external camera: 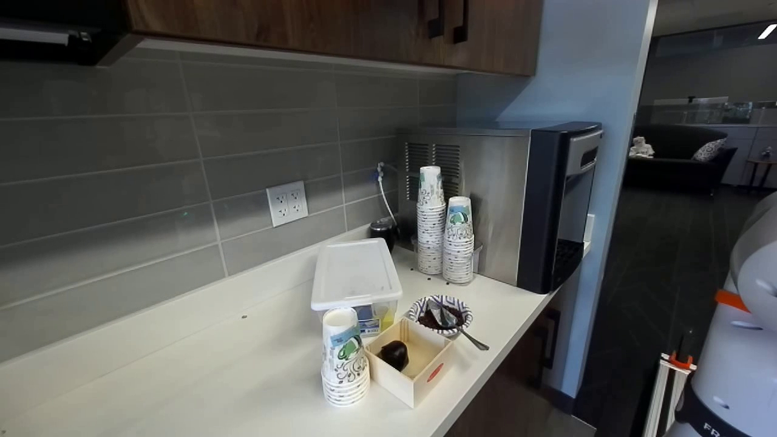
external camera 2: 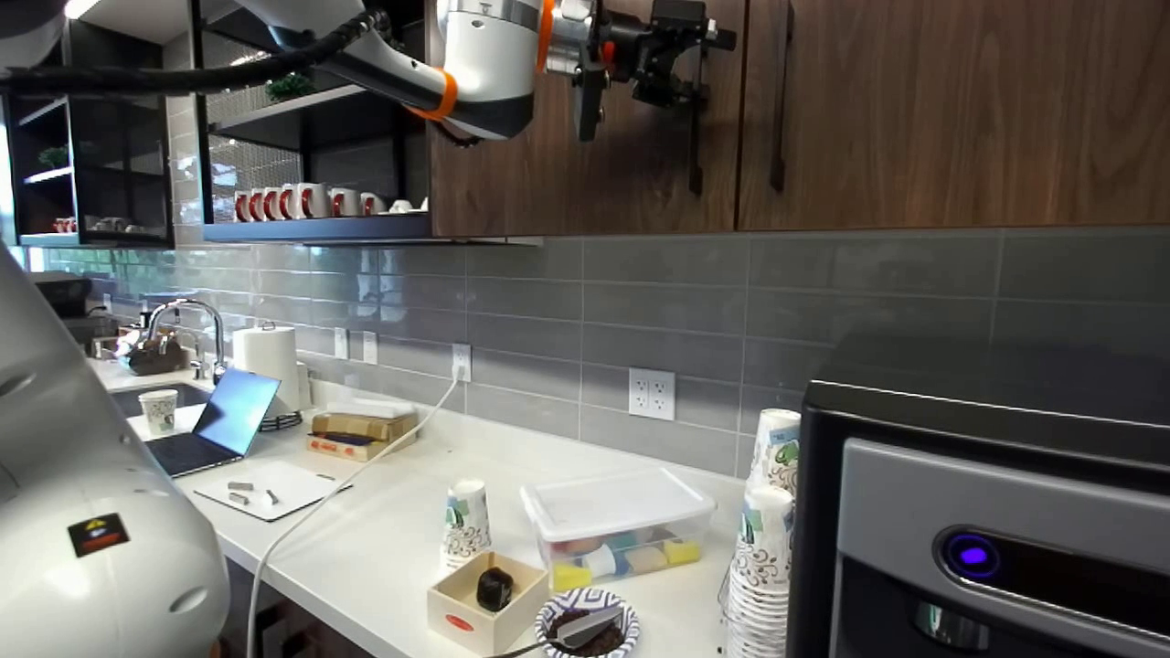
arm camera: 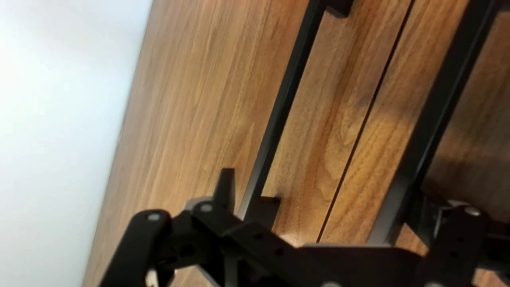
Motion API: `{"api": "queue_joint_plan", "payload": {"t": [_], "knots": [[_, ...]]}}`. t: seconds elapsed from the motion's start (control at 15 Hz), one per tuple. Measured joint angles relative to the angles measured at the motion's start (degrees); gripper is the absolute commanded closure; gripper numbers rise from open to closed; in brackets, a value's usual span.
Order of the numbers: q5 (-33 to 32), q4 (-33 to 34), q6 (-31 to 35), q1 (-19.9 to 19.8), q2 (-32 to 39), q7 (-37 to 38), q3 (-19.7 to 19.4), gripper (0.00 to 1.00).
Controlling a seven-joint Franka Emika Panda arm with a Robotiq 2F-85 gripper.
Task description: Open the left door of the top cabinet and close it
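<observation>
In an exterior view the top cabinet (external camera: 291, 24) hangs above the counter (external camera: 182, 376), with a wooden box (external camera: 393, 381) near the counter's front edge. In an exterior view the gripper (external camera 2: 710, 66) is at the black handle (external camera 2: 696, 155) along the right edge of the left door (external camera 2: 585, 174), which sits closed beside the right door (external camera 2: 969, 119). In the wrist view its fingers (arm camera: 225, 186) stand wide apart, either side of the door seam (arm camera: 360, 129); whether they touch the handle, I cannot tell.
</observation>
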Motion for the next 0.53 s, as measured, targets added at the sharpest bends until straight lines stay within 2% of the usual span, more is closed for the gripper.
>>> {"api": "queue_joint_plan", "payload": {"t": [0.53], "knots": [[6.74,-1.32,-15.71,1.72,-5.82,-3.43,3.08,0.0]]}}
